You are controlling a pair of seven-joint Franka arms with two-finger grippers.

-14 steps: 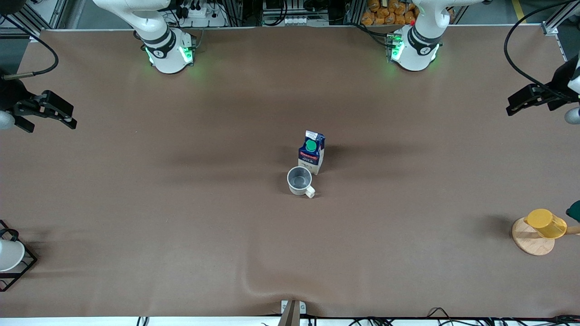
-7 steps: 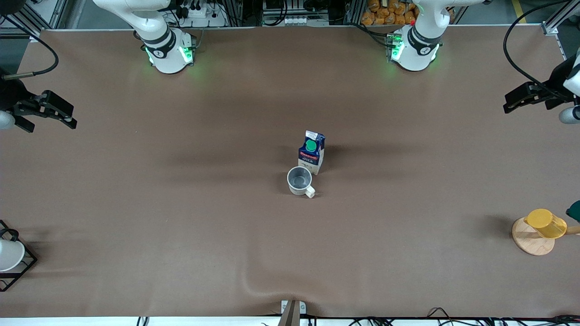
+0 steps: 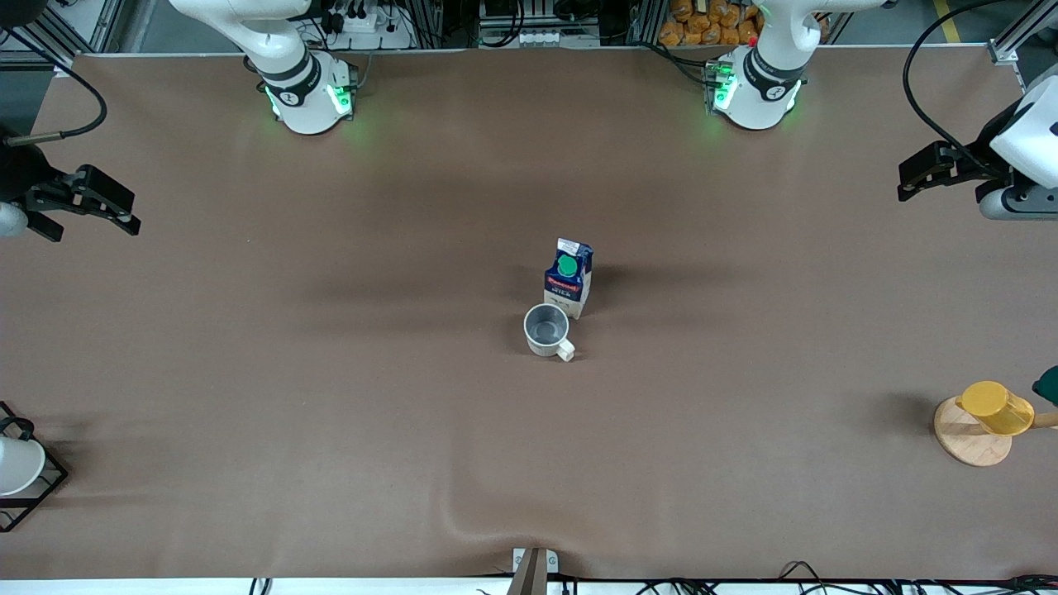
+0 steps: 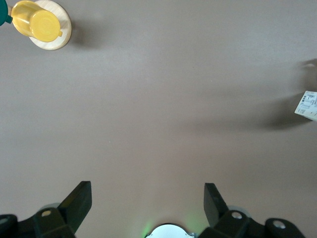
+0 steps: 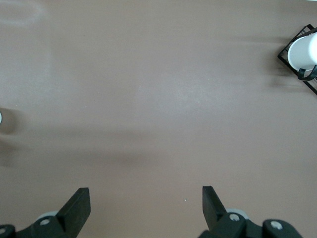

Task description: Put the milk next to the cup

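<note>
The milk [image 3: 569,279], a dark blue carton with a green cap, stands upright in the middle of the table. The off-white cup [image 3: 546,330] stands right beside it, nearer to the front camera, almost touching, with its handle toward the front camera. My left gripper [image 3: 907,180] is open and empty over the left arm's end of the table, well away from both. My right gripper [image 3: 128,216] is open and empty over the right arm's end. The left wrist view shows open fingers [image 4: 81,197] and a corner of the milk [image 4: 308,105].
A yellow cup on a round wooden base [image 3: 988,417] stands at the left arm's end, near the front edge; it also shows in the left wrist view [image 4: 39,22]. A white cup in a black wire frame [image 3: 21,467] stands at the right arm's end.
My left gripper has moved a little toward the table's middle, and more of its white wrist shows. The milk, the cup and the right arm have not moved.
</note>
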